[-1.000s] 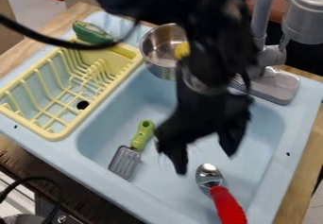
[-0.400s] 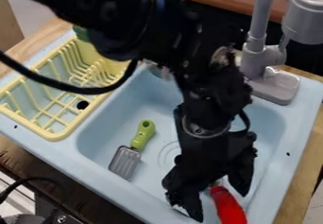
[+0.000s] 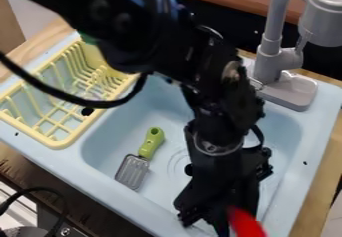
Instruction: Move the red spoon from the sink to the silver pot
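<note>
Over the smooth, pale-blue sink [image 3: 120, 131], the black gripper [image 3: 227, 218] pinches narrowly on the red spoon [image 3: 246, 223], its rounded handle jutting out; a slotted metal spatula [image 3: 132, 172] lies in the basin.

The hand [image 3: 219, 222] hangs at the red spoon [image 3: 246, 223]

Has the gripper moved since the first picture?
Yes, the gripper has moved farther from the faucet, toward the sink's near edge.
</note>
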Robot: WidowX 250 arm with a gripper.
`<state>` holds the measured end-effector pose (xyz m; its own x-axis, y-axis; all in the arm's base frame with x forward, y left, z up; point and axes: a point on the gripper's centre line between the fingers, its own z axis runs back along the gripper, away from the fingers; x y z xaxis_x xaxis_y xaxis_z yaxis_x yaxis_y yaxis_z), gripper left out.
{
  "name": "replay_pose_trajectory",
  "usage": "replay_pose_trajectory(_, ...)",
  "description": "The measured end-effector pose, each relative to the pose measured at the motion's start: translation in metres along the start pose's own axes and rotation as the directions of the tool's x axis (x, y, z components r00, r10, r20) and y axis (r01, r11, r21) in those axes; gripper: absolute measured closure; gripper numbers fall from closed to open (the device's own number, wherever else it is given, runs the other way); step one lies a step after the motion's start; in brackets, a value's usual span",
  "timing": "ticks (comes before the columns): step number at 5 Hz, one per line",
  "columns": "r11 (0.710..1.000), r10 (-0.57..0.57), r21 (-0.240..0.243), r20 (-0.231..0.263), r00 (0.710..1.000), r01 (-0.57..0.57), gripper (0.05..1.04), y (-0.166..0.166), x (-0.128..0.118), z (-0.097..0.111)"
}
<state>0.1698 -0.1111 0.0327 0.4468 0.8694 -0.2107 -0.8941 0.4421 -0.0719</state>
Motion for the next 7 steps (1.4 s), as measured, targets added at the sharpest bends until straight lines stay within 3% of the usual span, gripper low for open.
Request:
replay_pose_trajectory(1, 1.0, 0.002, -0.001, -0.009, 1.0, -0.002, 0.744, 0.001, 0.001, 0.004)
replay_pose_trajectory(2, 1.0, 0.007, -0.026, -0.002, 1.0, -0.007, 0.745, -0.001, 0.005, 0.024)
replay_pose_trajectory(3, 0.998, 0.016, -0.059, 0.005, 1.0, -0.015, 0.745, 0.0, 0.01, 0.059)
replay_pose_trajectory(4, 0.998, 0.014, -0.065, 0.041, 0.999, -0.011, 0.745, 0.0, 0.019, 0.082)
replay_pose_trajectory(6, 0.986, 0.029, -0.165, 0.185, 0.982, 0.002, 0.745, -0.01, 0.058, 0.117)
replay_pose_trajectory(7, 0.988, -0.036, -0.14, 0.187, 0.982, 0.063, 0.745, -0.031, 0.084, 0.122)
